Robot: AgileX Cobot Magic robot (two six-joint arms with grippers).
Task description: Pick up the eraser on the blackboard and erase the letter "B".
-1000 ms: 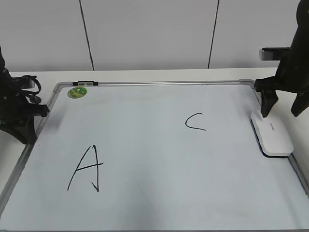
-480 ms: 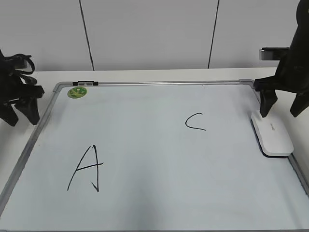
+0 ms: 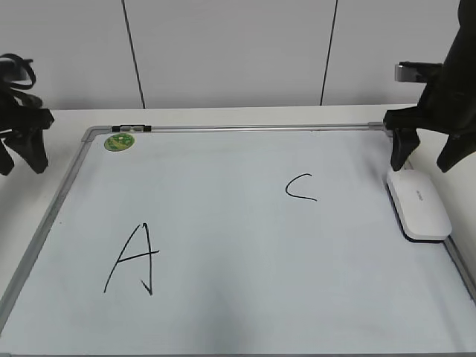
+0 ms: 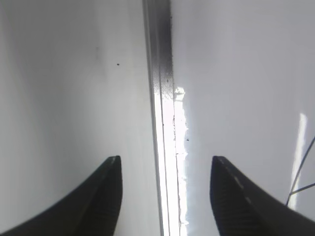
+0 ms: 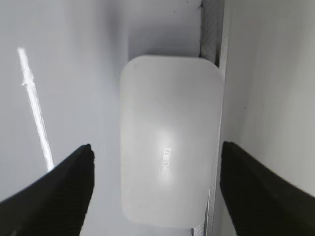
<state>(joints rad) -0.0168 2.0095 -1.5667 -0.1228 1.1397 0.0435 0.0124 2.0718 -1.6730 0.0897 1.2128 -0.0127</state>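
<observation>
On the right edge of the blackboard (image 3: 245, 245) lay the eraser (image 3: 419, 204), flat, white top up with faint grey lettering, long side running along the silver frame and touching or just beside it. Directly above its far end hung the right gripper (image 3: 425, 152), black, jaws spread wide and holding nothing; seen from the right wrist, straddled the eraser (image 5: 169, 147) with a finger (image 5: 59, 189) off one long side and the other finger off the opposite side beyond the frame, both clear of the block. No contact with the eraser visible.

At the far left, off the board and beside its left frame rail, hovered the left gripper (image 3: 18, 145), also parted and empty; from the left wrist, showed two dark fingertips (image 4: 101, 196) well apart with the metal frame strip (image 4: 160, 98) running between them.

On the board surface were a large handwritten "A" (image 3: 134, 260) near the left and an open-curved "C" (image 3: 300, 187) right of centre, well apart from each other. No letter "B" discernible anywhere on the white surface. Near the far left corner sat a small round green magnet (image 3: 117, 141), just inside the frame, next to a dark clip (image 3: 132, 129) on the top rail.
</observation>
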